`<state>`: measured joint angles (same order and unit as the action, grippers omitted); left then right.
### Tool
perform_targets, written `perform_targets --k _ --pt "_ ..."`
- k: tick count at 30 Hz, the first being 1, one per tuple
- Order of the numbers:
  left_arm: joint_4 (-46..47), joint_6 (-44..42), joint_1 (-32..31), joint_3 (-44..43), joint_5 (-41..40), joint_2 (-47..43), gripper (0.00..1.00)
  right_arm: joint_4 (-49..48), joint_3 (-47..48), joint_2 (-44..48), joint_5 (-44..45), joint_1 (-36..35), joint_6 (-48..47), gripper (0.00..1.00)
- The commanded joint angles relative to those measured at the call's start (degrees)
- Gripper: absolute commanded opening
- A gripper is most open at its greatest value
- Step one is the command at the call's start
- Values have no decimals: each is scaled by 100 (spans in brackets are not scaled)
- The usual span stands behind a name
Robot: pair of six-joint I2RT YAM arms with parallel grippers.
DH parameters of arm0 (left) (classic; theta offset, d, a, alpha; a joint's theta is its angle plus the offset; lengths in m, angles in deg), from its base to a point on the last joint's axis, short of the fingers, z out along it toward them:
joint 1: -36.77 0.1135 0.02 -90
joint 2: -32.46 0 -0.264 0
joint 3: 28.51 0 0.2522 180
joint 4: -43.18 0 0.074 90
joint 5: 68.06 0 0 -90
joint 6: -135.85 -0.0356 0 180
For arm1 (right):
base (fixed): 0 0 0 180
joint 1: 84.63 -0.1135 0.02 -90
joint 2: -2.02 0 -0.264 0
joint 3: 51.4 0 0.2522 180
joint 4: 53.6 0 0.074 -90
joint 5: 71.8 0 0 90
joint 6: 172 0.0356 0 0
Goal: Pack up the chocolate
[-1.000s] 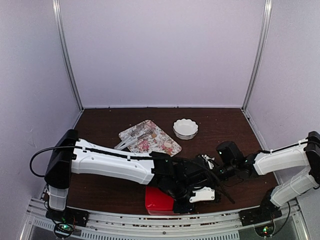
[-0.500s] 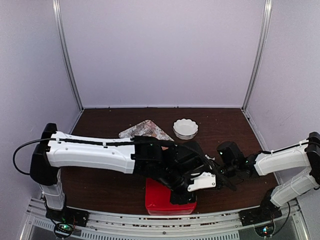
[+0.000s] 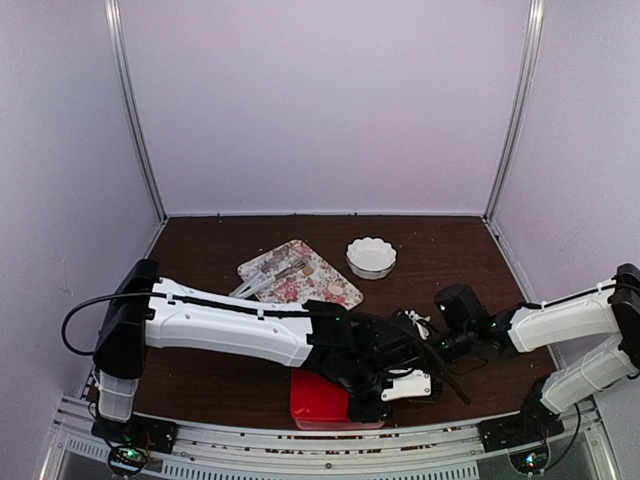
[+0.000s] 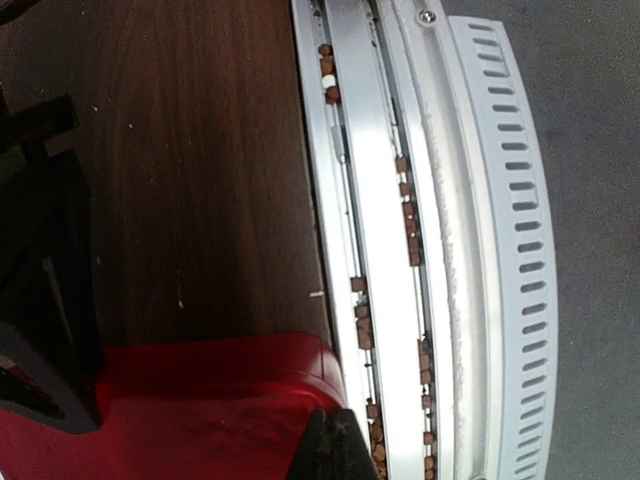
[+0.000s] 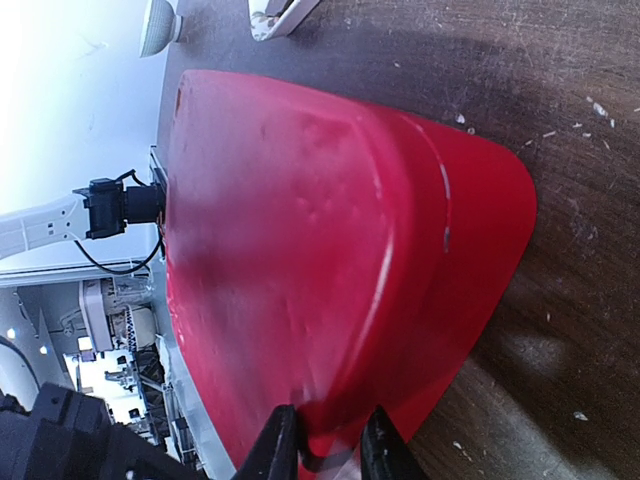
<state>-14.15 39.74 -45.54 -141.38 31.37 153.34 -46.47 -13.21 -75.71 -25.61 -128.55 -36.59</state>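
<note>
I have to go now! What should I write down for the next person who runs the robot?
Left gripper: shut, its tip at the edge of the red box.
Right gripper: shut on the red box's rim.
Things: the red box is at the near edge of the table; the white bowl and flowered tray are farther back. Small brown bits, maybe chocolate, lie in the front rail.
Done: chocolate probably packed.
Left: probably finish closing the box, then let go and back away.
</note>
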Motion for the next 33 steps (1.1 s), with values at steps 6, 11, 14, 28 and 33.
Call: perform_targets --k 6,11,14,28,33 --pt "-207 44 58 193 -70 -485 0 1466 -225 -272 571 -49 -183 22" --pt "71 565 401 651 -165 -1322 4 1761 0 180 702 -11 -144 39" --pt "235 986 795 1171 -242 -1932 11 2116 294 687 922 72 -205 53" --pt "-28 2905 2052 2500 -1354 -3325 7 3803 2182 1582 1884 451 -1324 43" --pt "-209 3167 2104 2235 -1566 -3055 0 4232 2863 1015 2262 241 -1687 35"
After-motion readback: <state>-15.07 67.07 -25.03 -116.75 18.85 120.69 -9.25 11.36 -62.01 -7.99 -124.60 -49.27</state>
